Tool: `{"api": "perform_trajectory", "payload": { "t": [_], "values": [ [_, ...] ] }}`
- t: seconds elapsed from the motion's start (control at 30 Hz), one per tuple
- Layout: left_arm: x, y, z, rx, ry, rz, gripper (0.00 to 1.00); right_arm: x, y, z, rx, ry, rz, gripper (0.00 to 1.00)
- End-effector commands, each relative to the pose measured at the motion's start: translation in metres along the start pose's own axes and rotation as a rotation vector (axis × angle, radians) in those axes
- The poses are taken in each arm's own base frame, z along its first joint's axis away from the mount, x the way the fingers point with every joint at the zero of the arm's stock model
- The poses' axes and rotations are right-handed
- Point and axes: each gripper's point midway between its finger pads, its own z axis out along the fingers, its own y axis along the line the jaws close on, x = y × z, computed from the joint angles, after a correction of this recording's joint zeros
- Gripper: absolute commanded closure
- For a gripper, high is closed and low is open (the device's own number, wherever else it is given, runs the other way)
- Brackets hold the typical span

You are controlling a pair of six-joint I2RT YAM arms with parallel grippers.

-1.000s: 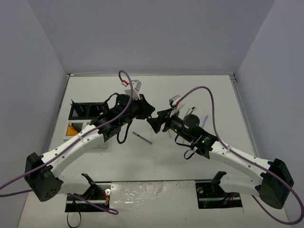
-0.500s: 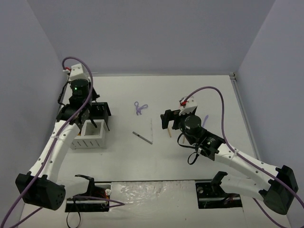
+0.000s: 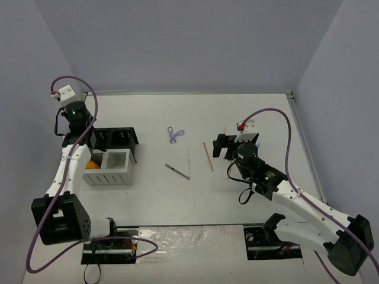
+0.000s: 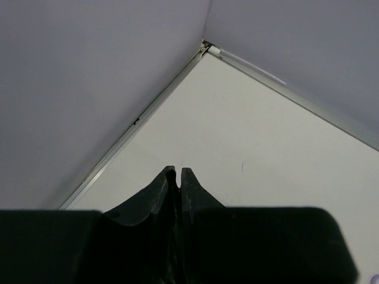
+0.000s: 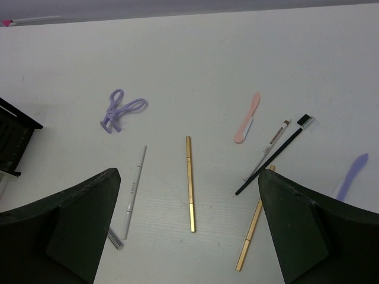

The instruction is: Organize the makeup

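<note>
left tool [image 4: 179, 174]: clenched on nothing, by the counter [image 4: 266, 154] corner | right tool [image 5: 188, 177]: spread wide, hovering over tan stick [image 5: 190, 204]

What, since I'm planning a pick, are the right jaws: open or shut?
Open: jaws far apart, empty; a tan stick lies untouched below.

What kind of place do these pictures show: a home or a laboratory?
Probably a laboratory robot test cell, not a home. Plain grey walls enclose a white table, a left arm and a right arm are bolted at its near edge, and a gold stick lies out like a test prop.
</note>
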Motion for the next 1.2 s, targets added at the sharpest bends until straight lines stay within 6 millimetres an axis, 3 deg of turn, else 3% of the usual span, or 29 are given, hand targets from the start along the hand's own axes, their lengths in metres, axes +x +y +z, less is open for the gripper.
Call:
{"api": "perform_trajectory", "payload": {
  "t": [0.0,0.03,0.13,0.3,0.37,0.5,0.67,0.83,1.0,1.17],
  "values": [
    [-0.025,-0.014,0.009,0.068,-0.099,-0.073,0.93,-0.017,-0.008,0.0,0.016,-0.057,0.061,0.0],
    [-0.022,-0.014,0.01,0.068,-0.09,-0.072,0.91,-0.017,-0.009,0.0,0.021,-0.056,0.062,0.0],
    [-0.014,-0.012,0.012,0.05,-0.064,-0.079,0.73,-0.016,-0.016,0.002,0.046,-0.05,0.073,0.0],
    [-0.015,-0.009,0.004,0.041,-0.032,-0.085,0.42,-0.007,-0.034,0.011,0.141,0.001,0.088,0.01],
    [-0.01,-0.006,-0.007,0.031,0.04,-0.067,0.31,-0.004,-0.044,0.017,0.205,0.029,0.104,0.02],
    [-0.03,-0.013,-0.036,0.092,0.082,-0.08,0.11,0.014,-0.063,0.034,0.304,0.116,0.117,0.03],
    [-0.027,-0.035,-0.075,0.285,0.152,-0.068,0.07,0.033,-0.074,0.061,0.36,0.189,0.157,0.12],
    [0.0,-0.047,-0.101,0.421,0.214,-0.07,0.07,0.053,-0.102,0.083,0.467,0.236,0.207,0.3],
    [0.021,-0.045,-0.112,0.451,0.27,-0.055,0.07,0.069,-0.127,0.098,0.563,0.263,0.239,0.51],
    [0.019,-0.048,-0.115,0.469,0.27,-0.067,0.07,0.081,-0.142,0.114,0.626,0.279,0.275,0.57]
  ]
}}
